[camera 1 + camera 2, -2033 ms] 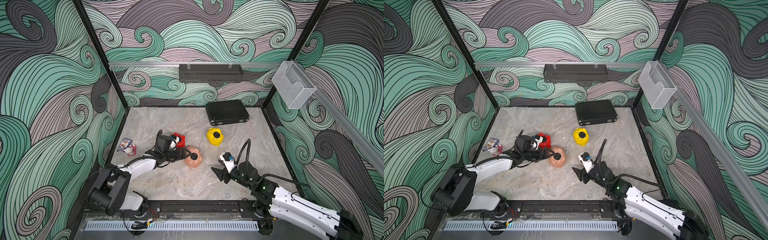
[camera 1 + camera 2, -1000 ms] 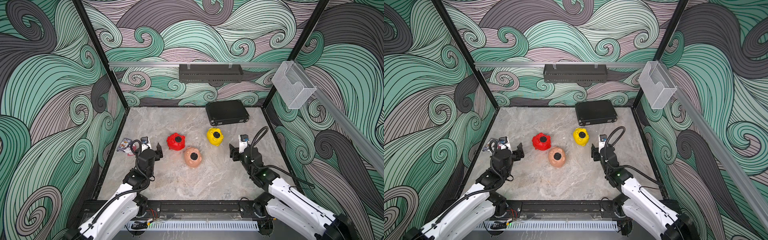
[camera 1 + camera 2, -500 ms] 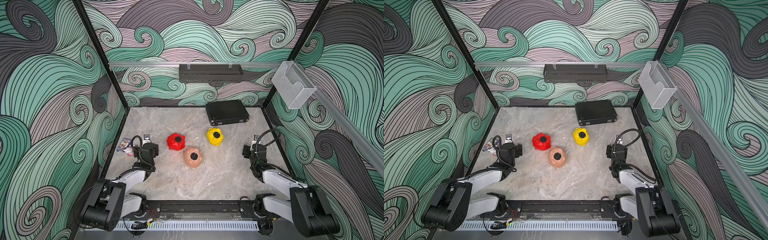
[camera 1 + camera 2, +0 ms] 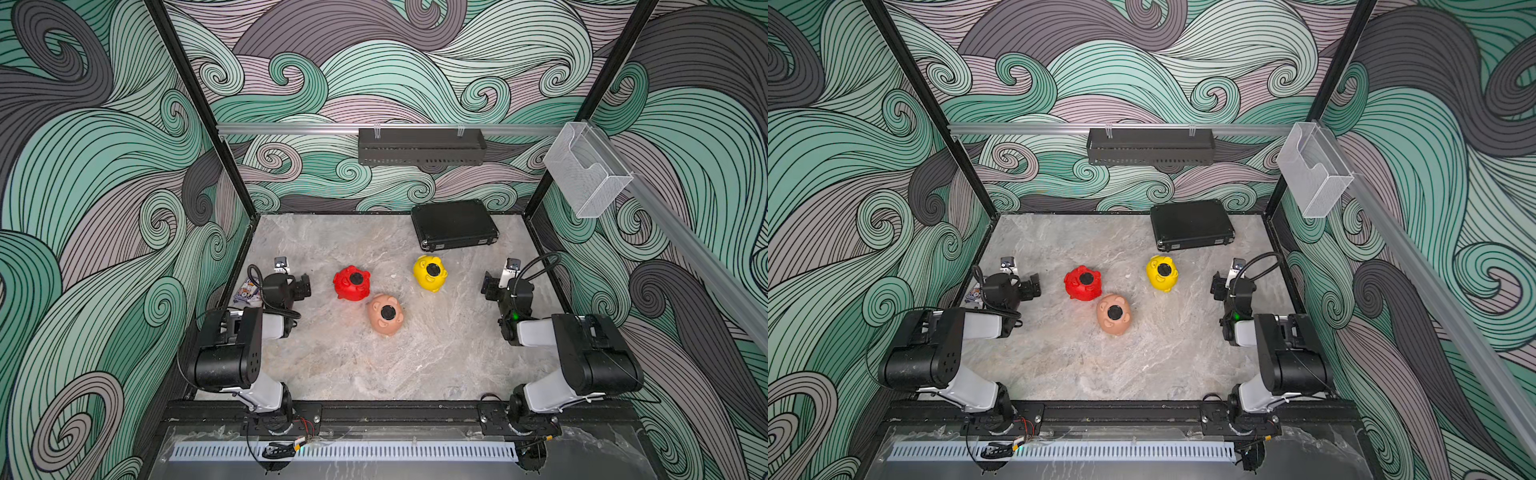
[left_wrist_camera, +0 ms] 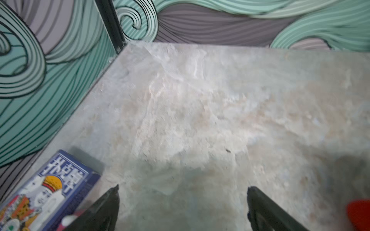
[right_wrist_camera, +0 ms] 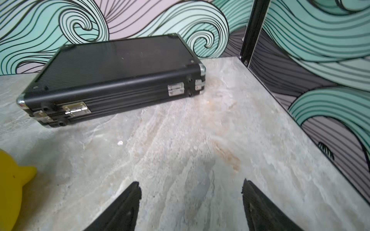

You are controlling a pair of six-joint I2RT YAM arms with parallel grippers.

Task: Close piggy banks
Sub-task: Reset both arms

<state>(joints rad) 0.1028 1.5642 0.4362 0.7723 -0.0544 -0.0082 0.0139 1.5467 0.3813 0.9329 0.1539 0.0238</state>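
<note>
We find the worktop (image 4: 374, 365) carrying, largest first, a black case (image 4: 455, 224) at the back, then three piggy banks lying belly-up mid-surface: peach-pink (image 4: 385, 314), red (image 4: 352, 283) touching it, and yellow (image 4: 430, 273) apart. Each belly shows a black plug (image 4: 1115, 311), apparently seated. Risk, in our judgement: an unseated plug could pop out if a pig is knocked. Both arms sit folded at the sides; left gripper (image 5: 182, 208) and right gripper (image 6: 191, 202) have wide, empty jaws.
</note>
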